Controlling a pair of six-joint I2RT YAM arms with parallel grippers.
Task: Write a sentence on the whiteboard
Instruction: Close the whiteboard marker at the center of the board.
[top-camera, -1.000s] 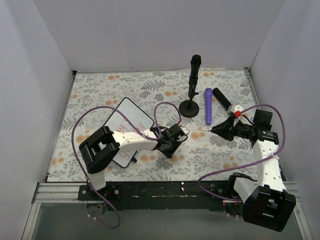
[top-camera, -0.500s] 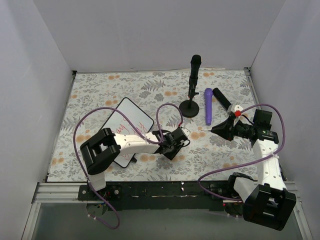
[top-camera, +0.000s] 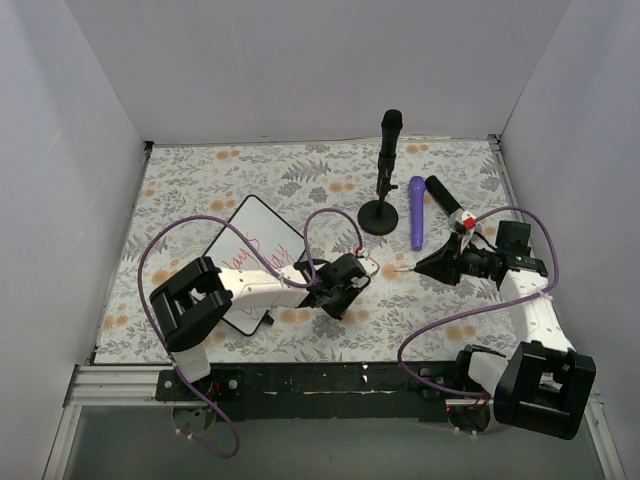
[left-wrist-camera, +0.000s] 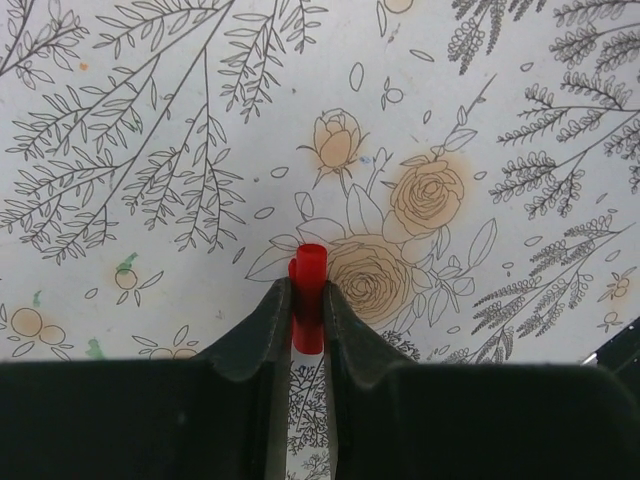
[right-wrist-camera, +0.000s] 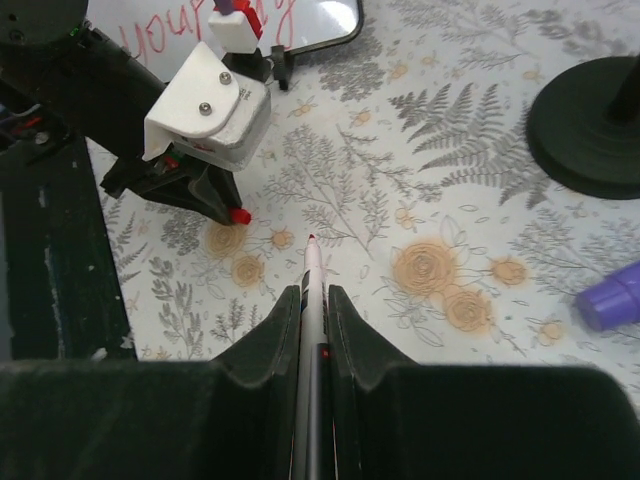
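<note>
Status: left jaws clamp red cap (left-wrist-camera: 308, 298) | right jaws clamp marker (right-wrist-camera: 312, 290), tip toward cap, likely for recapping | whiteboard (top-camera: 262, 218) lettered, far-left.

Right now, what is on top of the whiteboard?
The red handwritten sentence runs across the whiteboard. The left arm crosses over its near part, hiding any writing there.

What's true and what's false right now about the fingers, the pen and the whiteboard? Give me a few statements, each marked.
1. The left fingers grip a red cap. True.
2. The right fingers hold a pen aimed toward that cap. True.
3. The pen tip sits inside the cap. False: the two are apart.
4. The whiteboard is blank. False: red writing is on it.
</note>
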